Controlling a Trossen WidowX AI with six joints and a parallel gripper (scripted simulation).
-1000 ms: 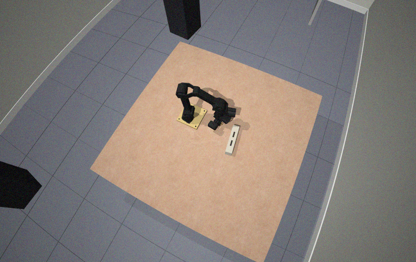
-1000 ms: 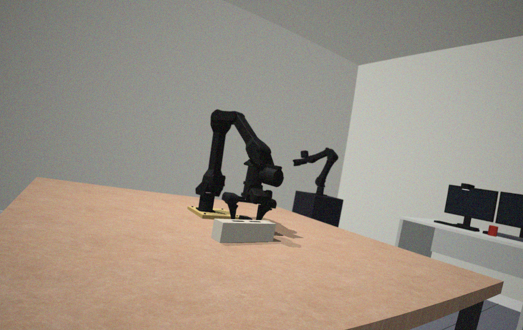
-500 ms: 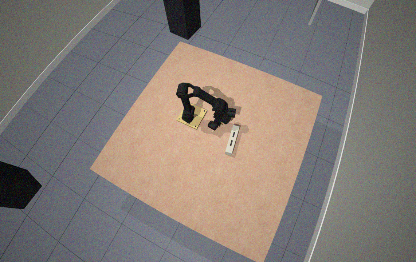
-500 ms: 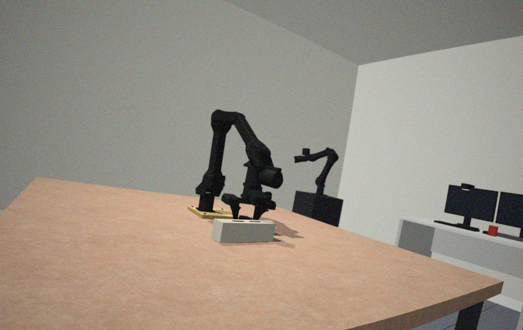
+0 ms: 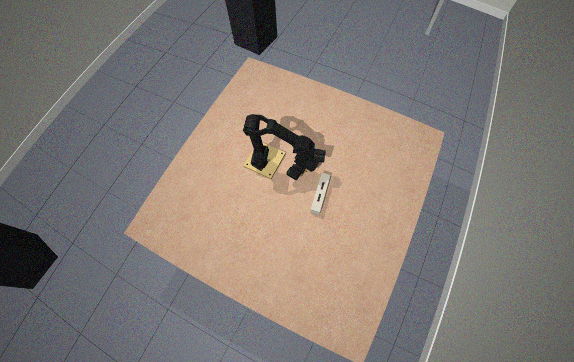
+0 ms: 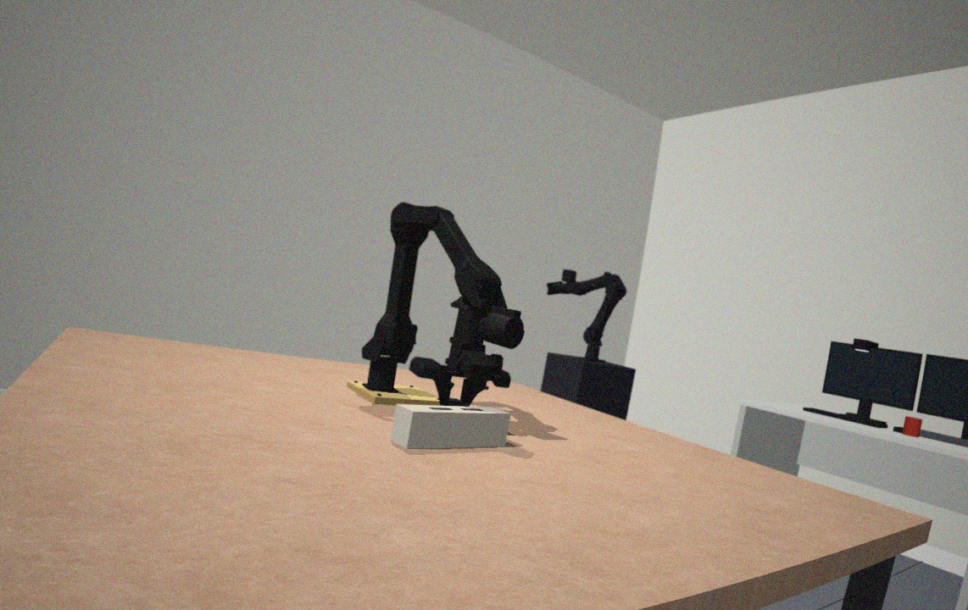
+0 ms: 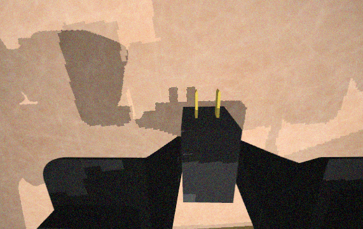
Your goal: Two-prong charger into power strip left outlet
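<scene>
Charger [image 7: 210, 149] clamped between the closed hand's [image 7: 210, 178] fingers, prongs [image 7: 206, 102] pointing away.

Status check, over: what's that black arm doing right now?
Tool shut on charger. Prongs point away from the wrist camera. Power strip sits apart, unplugged. Nothing seen between them.

Top: high, far, angled down. Exterior: low, table-level side view. Wrist: close, downward. All share table [image 5: 253, 252].
</scene>
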